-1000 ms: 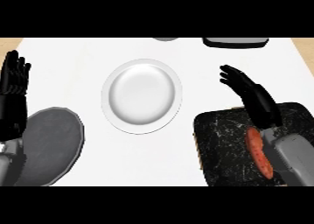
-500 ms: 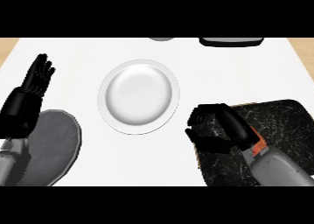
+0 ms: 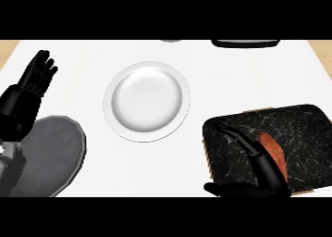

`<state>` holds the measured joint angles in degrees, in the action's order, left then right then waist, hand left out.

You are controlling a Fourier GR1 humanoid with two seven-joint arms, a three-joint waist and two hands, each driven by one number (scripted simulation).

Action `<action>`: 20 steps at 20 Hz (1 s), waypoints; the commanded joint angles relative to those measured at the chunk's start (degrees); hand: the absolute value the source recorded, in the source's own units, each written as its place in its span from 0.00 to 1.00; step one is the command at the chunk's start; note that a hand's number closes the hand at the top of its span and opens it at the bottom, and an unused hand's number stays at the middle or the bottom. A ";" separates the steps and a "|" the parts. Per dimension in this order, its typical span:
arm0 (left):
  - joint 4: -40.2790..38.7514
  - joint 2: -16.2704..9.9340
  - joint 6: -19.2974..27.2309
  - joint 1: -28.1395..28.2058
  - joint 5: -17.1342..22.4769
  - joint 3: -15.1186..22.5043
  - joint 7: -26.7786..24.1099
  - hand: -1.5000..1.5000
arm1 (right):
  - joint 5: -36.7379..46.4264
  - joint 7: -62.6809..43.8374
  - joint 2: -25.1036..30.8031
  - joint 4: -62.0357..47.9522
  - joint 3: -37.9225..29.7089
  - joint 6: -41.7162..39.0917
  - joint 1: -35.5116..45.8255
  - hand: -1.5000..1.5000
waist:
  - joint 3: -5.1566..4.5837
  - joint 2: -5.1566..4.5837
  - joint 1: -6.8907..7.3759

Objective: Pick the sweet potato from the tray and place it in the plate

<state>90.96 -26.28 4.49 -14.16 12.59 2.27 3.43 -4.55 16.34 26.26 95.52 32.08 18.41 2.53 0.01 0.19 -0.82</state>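
The orange sweet potato (image 3: 272, 147) lies lengthwise on the black marbled tray (image 3: 306, 133) at the right. My right hand (image 3: 254, 158) comes in from the lower edge over the tray. Its fingers are straight and point up and left, away from the sweet potato, and the thumb sticks out to the left near the tray's front edge. The lower end of the sweet potato is hidden behind the hand. The white oval plate (image 3: 146, 101) lies bare in the middle of the counter, left of the tray. My left hand (image 3: 23, 99) rests open at the far left, fingers up.
A grey round lid-like disc (image 3: 53, 155) lies at the lower left beside my left forearm. A dark object (image 3: 245, 43) and a small grey one (image 3: 170, 40) sit at the counter's far edge. White counter separates plate and tray.
My right hand has gone from curled over the tray to straight fingers pointing up and left, away from the sweet potato, and drew back toward the lower edge. The left hand shifted slightly up and left.
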 commanded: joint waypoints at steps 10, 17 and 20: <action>0.47 1.38 1.73 -3.36 -2.51 0.60 3.58 0.50 | 8.00 -30.47 30.30 15.80 -8.28 -12.43 2.91 0.00 | -0.28 0.16 -0.20; 0.81 1.32 -0.96 -1.95 -0.99 0.35 2.88 0.50 | 3.13 -52.28 37.92 23.00 -3.62 -28.07 7.63 0.00 | -0.30 -0.17 2.04; 0.75 1.47 -2.30 -1.13 -0.65 -0.30 1.37 0.50 | 0.23 -56.55 36.05 19.97 -3.76 -33.68 12.43 0.00 | -0.14 -0.39 2.41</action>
<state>91.08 -24.58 3.70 -15.65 10.94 2.77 5.06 -2.63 -31.89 62.81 115.98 26.41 -8.88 10.22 -0.23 0.01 0.58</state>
